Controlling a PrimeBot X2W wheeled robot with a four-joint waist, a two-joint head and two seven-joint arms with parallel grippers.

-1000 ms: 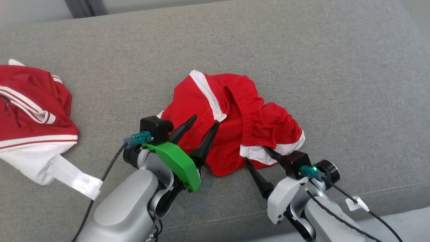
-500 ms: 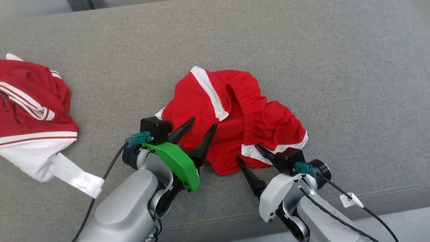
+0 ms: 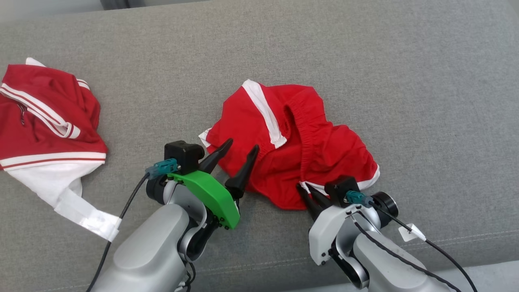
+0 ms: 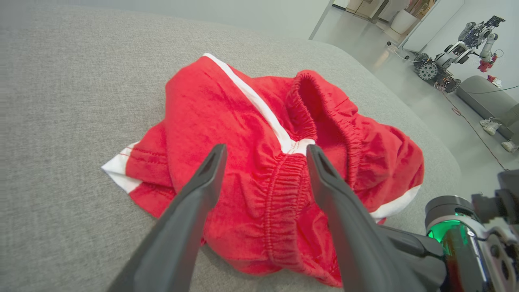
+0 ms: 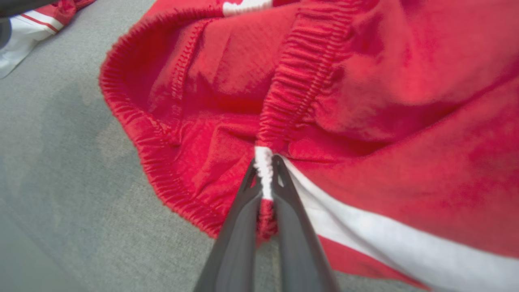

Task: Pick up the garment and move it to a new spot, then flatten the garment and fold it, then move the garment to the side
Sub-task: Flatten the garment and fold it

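**Right hand takes hold of the shorts**

The right hand (image 3: 311,194), spread a second ago, is now pinching the shorts (image 3: 292,150) at their near edge. In the right wrist view the cloth is squeezed between its fingers where the white stripe (image 5: 365,239) meets the gathered band (image 5: 300,81). The left hand (image 3: 243,144) is spread as before, its fingers poised over the near left part of the shorts, gripping nothing. The shorts lie crumpled in the middle of the grey sofa (image 3: 405,81), not yet lifted. Another garment (image 3: 44,121) lies well apart to the left. The head camera has shifted a little, so the cloth's slide across that view is no real move. The first grip looks made. The left hand likely has to pinch too before the lift.
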